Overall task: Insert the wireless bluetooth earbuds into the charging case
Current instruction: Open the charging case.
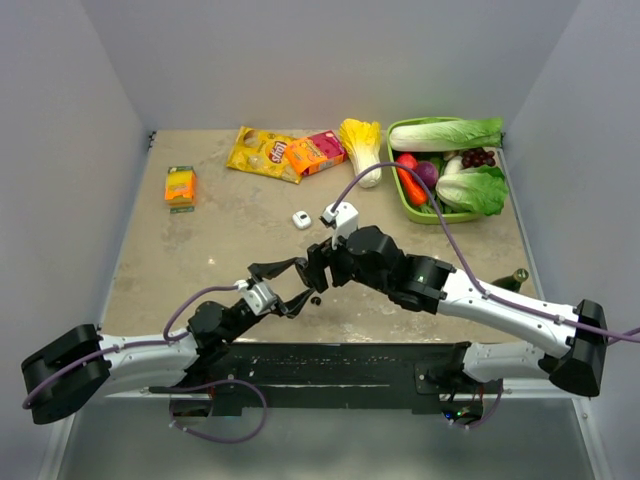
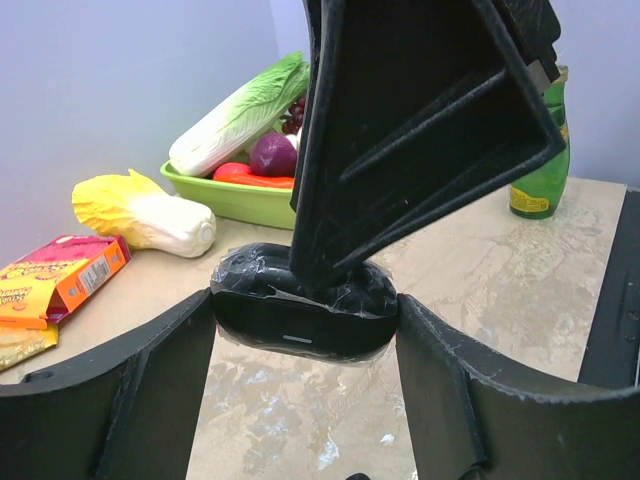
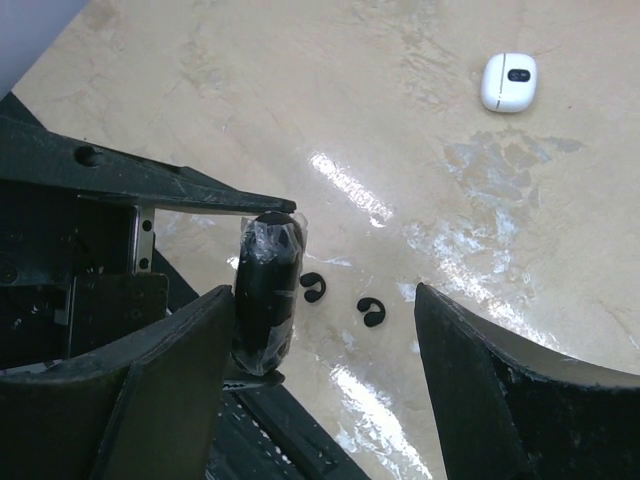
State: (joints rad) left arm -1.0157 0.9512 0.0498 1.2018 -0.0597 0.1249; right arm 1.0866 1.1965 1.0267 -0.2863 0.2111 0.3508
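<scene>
My left gripper (image 2: 305, 305) is shut on the black oval charging case (image 2: 300, 322), which is wrapped in clear film and held lid-up between both fingers. Seen from the right wrist, the case (image 3: 266, 290) is held on edge well above the table. My right gripper (image 3: 322, 300) is open. Its left finger (image 3: 180, 350) rests against the top of the case and its right finger (image 3: 480, 350) is well apart. Two glossy black earbuds (image 3: 313, 287) (image 3: 372, 312) lie on the table between the right fingers, beside the case. A small white case (image 1: 302, 219) lies farther back.
A green basket (image 1: 408, 205) of vegetables sits at the back right, with a yellow cabbage (image 1: 362, 145) beside it. Snack packs (image 1: 285, 153) and an orange box (image 1: 180, 186) lie at the back left. A green bottle (image 2: 545, 165) stands near the right edge.
</scene>
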